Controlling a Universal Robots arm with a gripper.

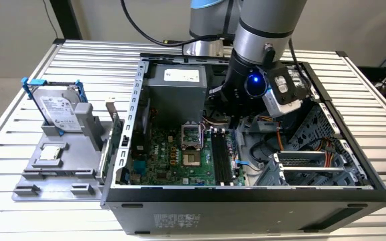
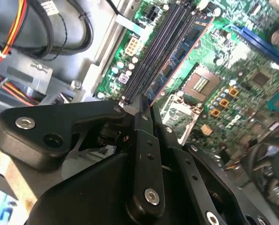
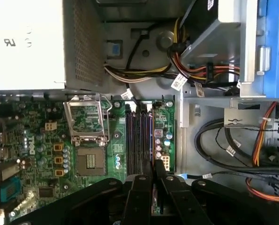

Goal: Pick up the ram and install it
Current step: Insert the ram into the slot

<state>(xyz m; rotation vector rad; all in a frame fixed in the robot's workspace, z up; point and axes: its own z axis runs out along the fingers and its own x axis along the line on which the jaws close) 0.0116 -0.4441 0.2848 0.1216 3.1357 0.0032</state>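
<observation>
The arm's black gripper clenches the thin, dark bluish ram stick edge-on above the motherboard's black memory slots, its long axis running parallel with them.

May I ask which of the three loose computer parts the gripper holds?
The long, thin dark memory stick, in the black gripper over the motherboard; the silver hard drive and square chip sit on the grey stand.
</observation>
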